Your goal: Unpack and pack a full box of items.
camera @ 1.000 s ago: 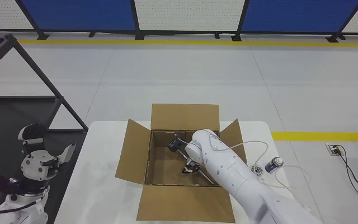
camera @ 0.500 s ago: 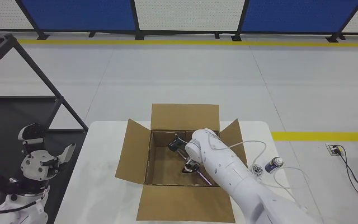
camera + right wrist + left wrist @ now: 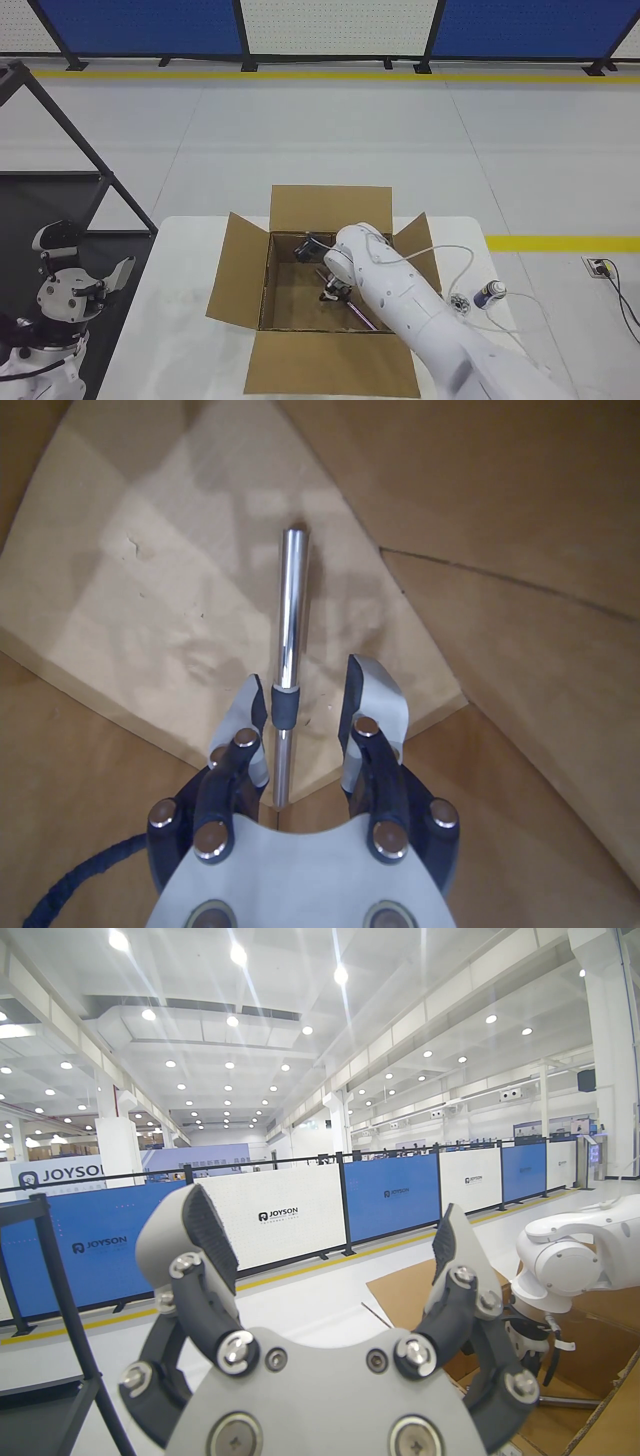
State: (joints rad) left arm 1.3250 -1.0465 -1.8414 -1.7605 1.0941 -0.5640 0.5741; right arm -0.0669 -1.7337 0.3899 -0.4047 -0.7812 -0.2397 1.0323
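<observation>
Parted, not clamped, on the right gripper [image 3: 306,672]: jaws straddling a slim polished metal tube [image 3: 292,600] at its dark grey collar [image 3: 285,707], one fingertip [image 3: 239,707] touching or just beside that collar, the other well clear. Looks like just letting go after a pinch at the collar, probably for better purchase there than on slick chrome. Judged a packing step, with the grip just released. Lying flat on the floor of the brown cardboard box [image 3: 150,590], near end tucked toward a floor-wall fold, hence the steep reach down inside. Four flaps [image 3: 330,207] splayed outward, keeping the mouth free for the arm. Outside, on the white table [image 3: 190,300] near the right-hand flap but apart from it, a small dark blue can [image 3: 489,293] with a pale top, standing upright, perhaps still to be packed. Spread wide too on the left gripper [image 3: 325,1213], holding nothing, raised well away beyond the table's left edge, likely parked clear of the working arm. No label or writing to make out on tube, collar, box or can. Lettering and a logo on the blue and white fence panels [image 3: 390,1198] behind, left unread.
</observation>
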